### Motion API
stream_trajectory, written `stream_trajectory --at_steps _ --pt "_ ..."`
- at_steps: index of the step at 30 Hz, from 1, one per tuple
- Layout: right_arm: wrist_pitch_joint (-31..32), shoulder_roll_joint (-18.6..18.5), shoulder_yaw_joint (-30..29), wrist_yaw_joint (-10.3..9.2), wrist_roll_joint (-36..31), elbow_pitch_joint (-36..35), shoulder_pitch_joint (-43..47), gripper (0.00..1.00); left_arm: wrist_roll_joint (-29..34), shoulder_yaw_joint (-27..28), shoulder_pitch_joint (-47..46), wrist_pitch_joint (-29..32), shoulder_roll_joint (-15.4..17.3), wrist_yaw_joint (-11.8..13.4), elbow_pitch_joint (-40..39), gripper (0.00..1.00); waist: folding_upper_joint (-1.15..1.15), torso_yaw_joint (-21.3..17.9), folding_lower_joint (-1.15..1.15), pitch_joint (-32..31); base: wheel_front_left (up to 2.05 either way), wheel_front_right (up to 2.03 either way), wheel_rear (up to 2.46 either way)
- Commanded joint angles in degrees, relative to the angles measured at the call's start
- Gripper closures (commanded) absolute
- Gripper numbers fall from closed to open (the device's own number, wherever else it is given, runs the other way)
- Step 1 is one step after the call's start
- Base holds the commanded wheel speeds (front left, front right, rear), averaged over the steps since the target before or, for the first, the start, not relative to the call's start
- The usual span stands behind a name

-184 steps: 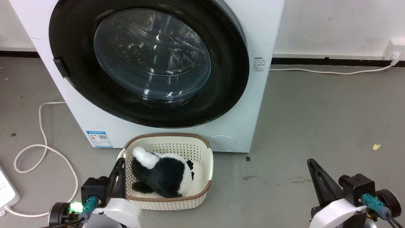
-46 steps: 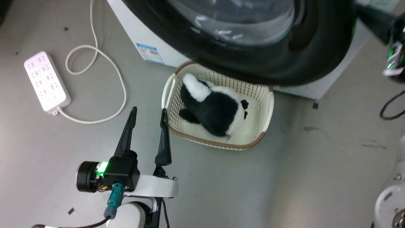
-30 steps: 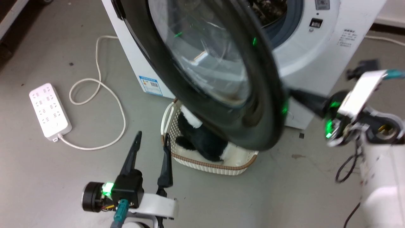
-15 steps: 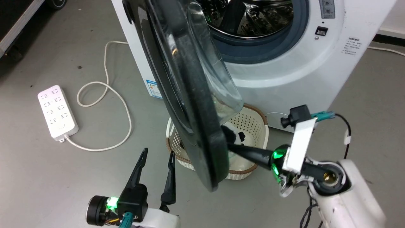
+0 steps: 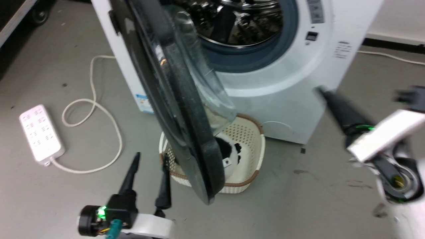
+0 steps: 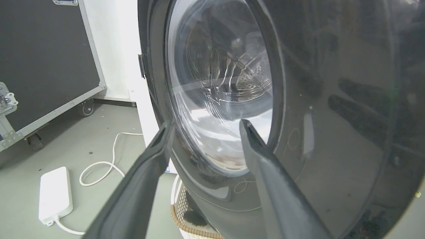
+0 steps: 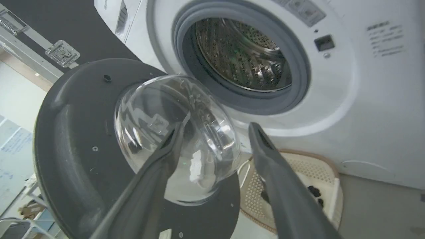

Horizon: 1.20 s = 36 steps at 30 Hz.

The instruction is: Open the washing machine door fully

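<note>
Washing machine door (image 5: 199,139) half-open at centre: with right gripper (image 7: 216,127) spread (left gripper (image 5: 151,159) too, both empty), push its inner face toward frame left.

washing machine (image 5: 285,99): white | washing machine door (image 5: 199,146): glossy black rim | basket (image 5: 250,136): cream, brown-edged | floor (image 5: 298,199): grey

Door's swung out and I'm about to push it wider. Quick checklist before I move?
1. Right gripper empty, jaws open, clear of the washing machine door: ok.
2. Door fully open: not ok, it stands roughly edge-on out from the washing machine.
3. Left gripper open, on the door's outer side, not touching it: ok.
4. Basket clear of the door's lower rim: cannot tell.
</note>
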Motion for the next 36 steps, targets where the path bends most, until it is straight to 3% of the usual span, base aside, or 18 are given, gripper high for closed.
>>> stream_trajectory --at_steps 1,8,11,16,19,22,28,36 --pt "-3.5 -1.4 0.2 0.06 -2.5 -0.9 2.3 0.00 -0.5 0.7 -0.4 -0.3 0.1 -0.2 -0.2 0.00 0.00 -1.2 0.00 -1.1 0.00 0.00 0.00" --pt "-26.9 -7.6 -0.9 0.06 -22.9 -2.0 9.7 0.00 -2.1 5.1 1.1 -0.3 0.2 -2.7 0.2 0.00 0.00 -5.0 0.00 -3.9 0.00 0.00 0.00" --pt "-32.5 -6.6 -3.0 0.06 -31.9 -2.2 13.2 0.00 -2.3 6.3 2.1 -0.3 0.2 -3.6 0.3 0.00 0.00 -6.4 0.00 -4.8 0.00 0.00 0.00" --pt "-35.2 -0.6 -7.2 0.06 -43.8 -5.8 19.8 0.00 -2.4 7.4 3.5 -0.3 0.1 -5.1 0.8 0.00 0.00 -7.8 0.00 -5.8 0.00 0.00 0.00" --pt "-35.7 4.5 -9.3 0.06 -48.3 -8.3 23.8 0.00 -2.5 7.5 4.4 -0.3 0.1 -5.4 1.0 0.00 0.00 -8.4 0.00 -6.2 0.00 0.00 0.00" --pt "-36.0 7.2 -10.1 0.06 -51.6 -9.5 26.9 0.00 -2.5 7.2 5.2 -0.3 0.1 -5.9 1.4 0.00 0.00 -8.6 0.00 -6.4 0.00 0.00 0.00" --pt "-36.3 8.8 -9.9 0.06 -54.0 -9.3 30.5 0.00 -2.6 6.6 6.2 -0.3 0.1 -6.2 2.5 0.00 0.00 -8.9 0.00 -6.6 0.00 0.00 0.00" --pt "-36.3 9.0 -9.0 0.06 -52.1 -9.5 31.3 0.00 -2.7 6.7 5.9 -0.3 0.1 -5.8 3.1 0.00 0.00 -9.1 0.00 -6.6 0.00 0.00 0.00"
